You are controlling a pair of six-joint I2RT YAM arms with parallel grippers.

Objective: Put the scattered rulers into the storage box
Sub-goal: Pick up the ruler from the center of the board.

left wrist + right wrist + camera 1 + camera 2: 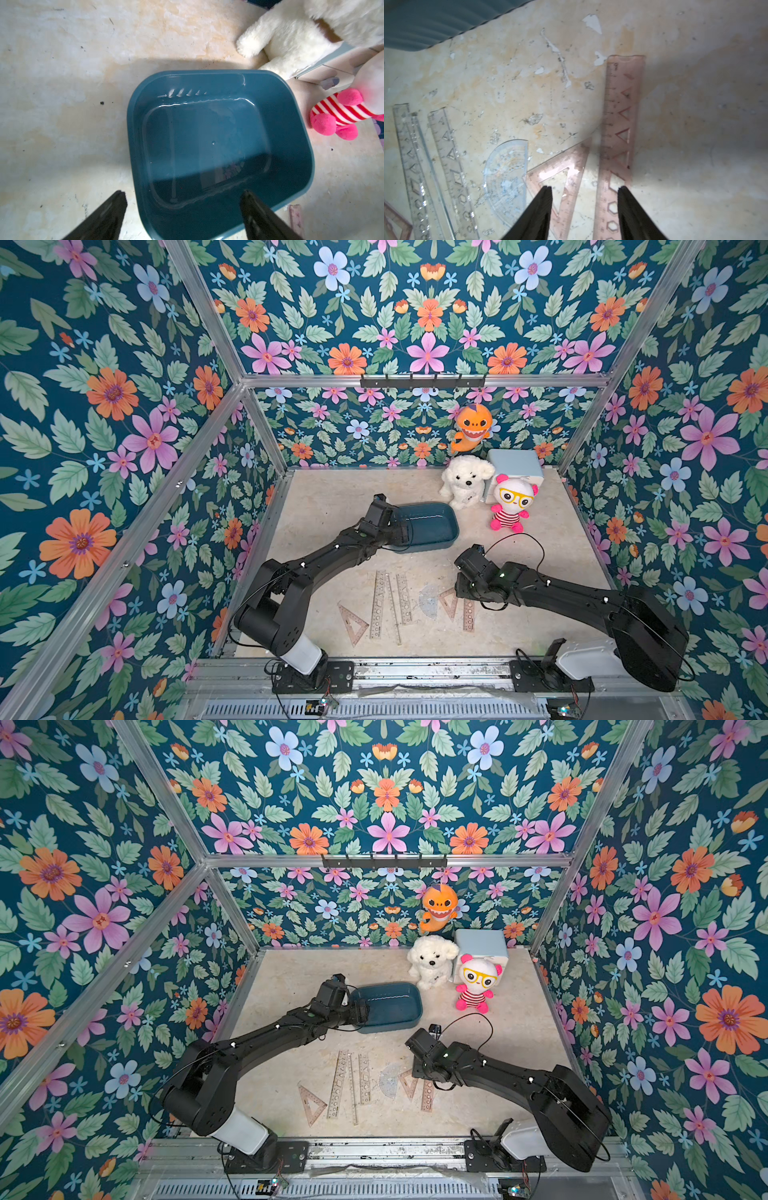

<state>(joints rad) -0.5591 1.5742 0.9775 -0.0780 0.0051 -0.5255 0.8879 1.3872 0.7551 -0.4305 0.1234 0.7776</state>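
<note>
Left hand (pixel 184 191) spread wide, hovering over one end of the storage box (pixel 428 526). Right hand (pixel 584 188): fingers apart, gripping nothing, low over pink ruler (pixel 618 128) and set square (pixel 571 166). Rulers (pixel 379 605) lie in a row on the surface (pixel 332 497), apart from the box.

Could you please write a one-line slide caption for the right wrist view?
Right gripper, open, poised over a pink stencil ruler and a pink set square, with a clear protractor alongside.
</note>
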